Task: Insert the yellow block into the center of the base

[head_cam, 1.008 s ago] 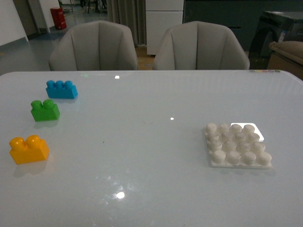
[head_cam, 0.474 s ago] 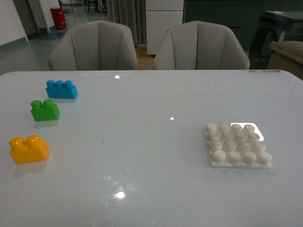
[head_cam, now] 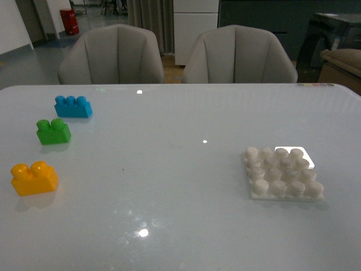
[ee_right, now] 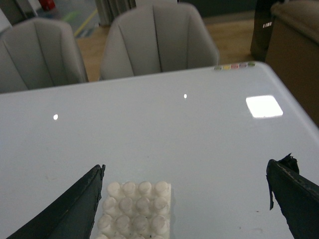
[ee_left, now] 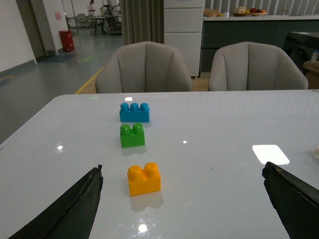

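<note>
Both grippers hang over the table with nothing in them. The left gripper (ee_left: 182,172) has its two dark fingers (ee_left: 70,209) spread wide, one at each side of its wrist view. The yellow block (ee_left: 144,179) sits on the tabletop in the gap between them, a bit closer to one finger and touched by neither. The right gripper (ee_right: 185,169) is the same deal, jaws wide apart, and the base (ee_right: 134,209) lies below it, nearer one finger than the other and also untouched. From the front, the yellow block is on the left side of the glossy white table (head_cam: 169,186), toward the near edge, studs up. Behind it, in a loose line going away from the robot, come a green two-stud brick (head_cam: 53,131) and then a blue three-stud brick (head_cam: 73,106), each apart from the next. The base, a white square plate with a 4x4 grid of studs, lies flat way over on the right, well apart from all three bricks, every stud bare. A bright rectangular glare patch (head_cam: 293,153) shows right at its far corner. Two grey padded chairs (head_cam: 111,55) stand at the table's far edge.
</note>
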Robot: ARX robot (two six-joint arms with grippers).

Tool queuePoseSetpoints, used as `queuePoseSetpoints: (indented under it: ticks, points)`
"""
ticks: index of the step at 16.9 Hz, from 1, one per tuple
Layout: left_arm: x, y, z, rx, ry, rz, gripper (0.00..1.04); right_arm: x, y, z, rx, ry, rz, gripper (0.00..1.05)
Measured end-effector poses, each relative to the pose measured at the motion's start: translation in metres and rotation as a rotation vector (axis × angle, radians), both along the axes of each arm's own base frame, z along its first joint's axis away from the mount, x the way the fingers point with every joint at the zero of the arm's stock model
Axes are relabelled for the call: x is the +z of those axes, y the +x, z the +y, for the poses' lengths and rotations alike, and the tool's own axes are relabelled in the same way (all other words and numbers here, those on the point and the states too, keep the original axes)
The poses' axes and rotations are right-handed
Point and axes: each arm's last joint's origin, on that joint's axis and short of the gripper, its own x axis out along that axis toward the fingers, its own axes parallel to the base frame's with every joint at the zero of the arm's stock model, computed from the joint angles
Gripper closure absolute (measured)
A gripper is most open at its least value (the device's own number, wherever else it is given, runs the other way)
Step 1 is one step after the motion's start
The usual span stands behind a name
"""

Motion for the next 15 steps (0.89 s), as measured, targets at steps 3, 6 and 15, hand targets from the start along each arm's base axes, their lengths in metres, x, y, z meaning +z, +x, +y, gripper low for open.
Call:
queuePoseSetpoints:
  ticks: [3, 6, 15]
  points:
    - [0.000, 0.000, 0.000, 0.000, 0.000, 0.000, 0.07, -0.026, 0.056, 0.003, 0.006, -0.009, 0.189, 0.06]
    - [0.000, 0.000, 0.000, 0.000, 0.000, 0.000, 0.07, -0.083, 0.092, 0.017, 0.042, -0.054, 0.431, 0.06]
    - [0.000, 0.000, 0.000, 0.000, 0.000, 0.000, 0.07, -0.157, 0.115, 0.046, 0.084, -0.096, 0.634, 0.06]
